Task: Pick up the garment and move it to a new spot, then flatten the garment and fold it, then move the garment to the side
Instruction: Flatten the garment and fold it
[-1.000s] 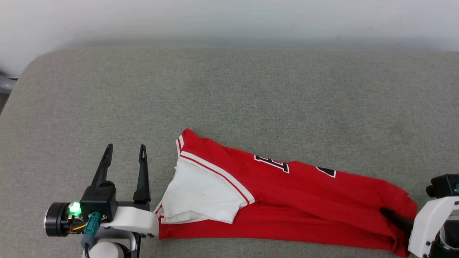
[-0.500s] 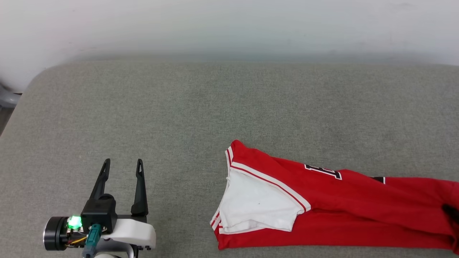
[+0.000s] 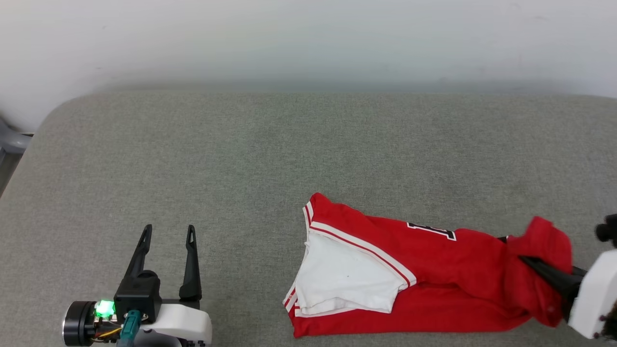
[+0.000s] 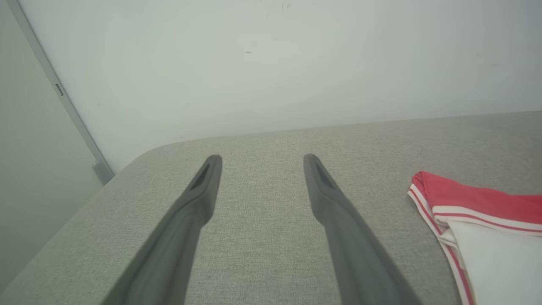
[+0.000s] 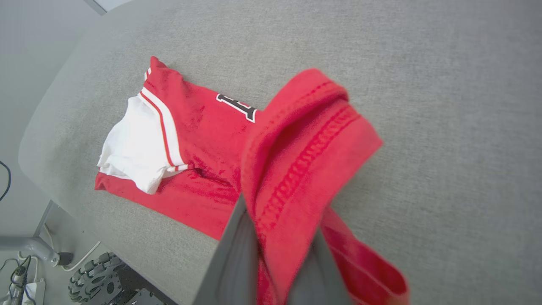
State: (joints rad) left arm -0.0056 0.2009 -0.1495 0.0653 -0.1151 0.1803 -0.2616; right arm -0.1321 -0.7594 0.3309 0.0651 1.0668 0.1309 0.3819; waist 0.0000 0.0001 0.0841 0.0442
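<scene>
Nearest you, at the lower left of the head view, the left gripper point(image 3: 169, 227) points away over bare bench, its jaws spread wide with nothing between them. The fingers do not touch the surface. At the lower right, the right gripper point(image 3: 530, 264) is cut off by the frame edge, so you see a white housing and one dark finger running into a raised bunch of red fabric. Its jaws are closed tight on the garment point(image 3: 434, 270), a red T-shirt, and the fingertips are buried in the cloth. The right wrist view gives that pinched part close up as a stitched red hem draped over both fingers, blurred at the bottom right. The rest of the garment lies on the bench point(image 3: 289, 144) toward the front right, well apart from the left gripper. A white sleeve point(image 3: 344, 279) with striped trim sits at its left end. Black-and-white lettering point(image 3: 431, 231) is partly swallowed by a fold and cannot be read. The right wrist view also gives you the bench's rounded corner, with wheels point(image 5: 91, 275) and cables below it, dim and hard to make out. Beyond the grey bench stands a plain pale wall point(image 3: 308, 38).
</scene>
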